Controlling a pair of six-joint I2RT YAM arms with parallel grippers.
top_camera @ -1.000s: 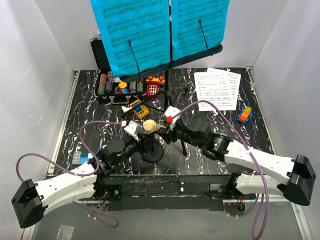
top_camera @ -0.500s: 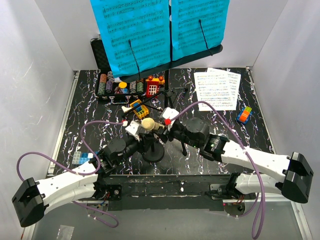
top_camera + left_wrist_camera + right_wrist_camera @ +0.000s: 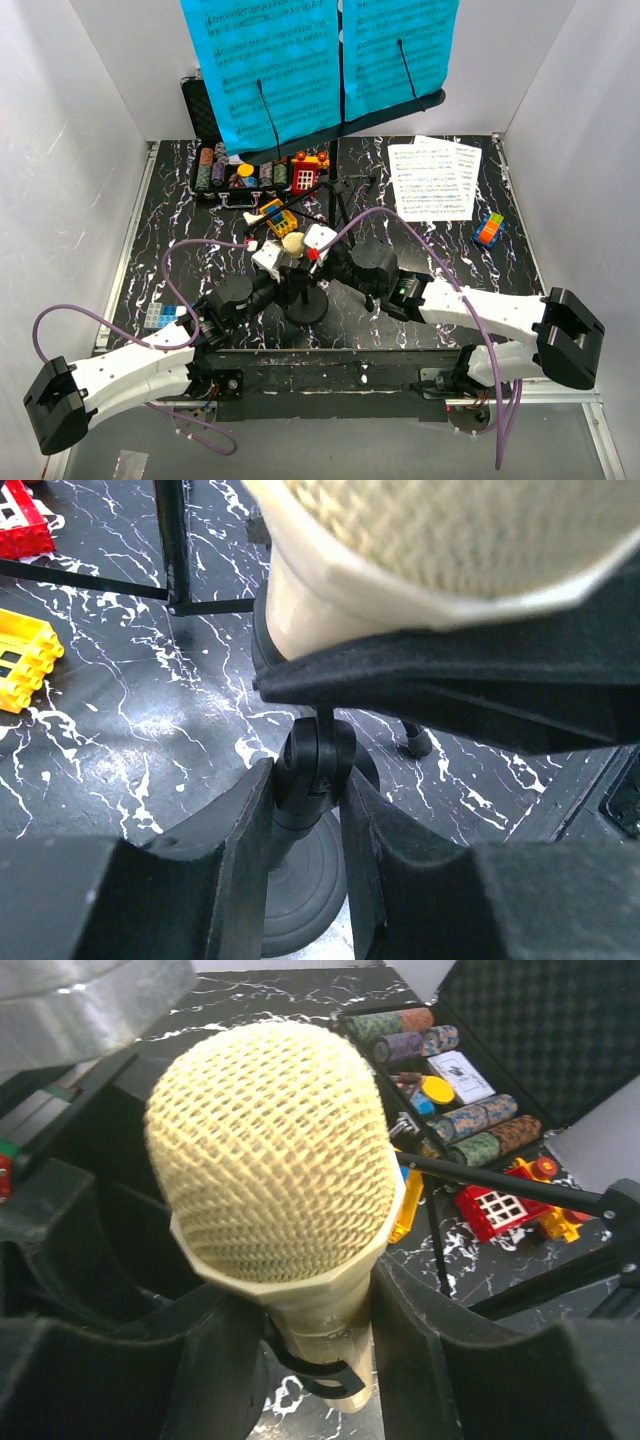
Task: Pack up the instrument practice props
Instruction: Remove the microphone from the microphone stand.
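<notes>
**Both arms closed on the microphone and its stand**

Nothing on the tabletop carries writing clear enough to read. The blue sheet-music pages and the white sheets show printed staves that are too small to make out.

The cream microphone sits upright in the clip of the small black mic stand, near the middle of the tabletop in front of the black music stand. The blue pages lean on that stand's desk.

The left fingers pinch the mic stand's swivel joint just under the clip, one on each side. The right fingers flank the microphone's handle just below the mesh head and appear pressed against it.

The poker chip case lies open at the back left, with the toy blocks just in front of it. The coloured cube is off to the right.

A second ago the right fingers were already beside the microphone, open a little wider. That arm has since swung left and its fingers have drawn closer together. The left fingers stood wider then and have drawn in on the joint. The microphone head now sits slightly further back and to the left.
</notes>
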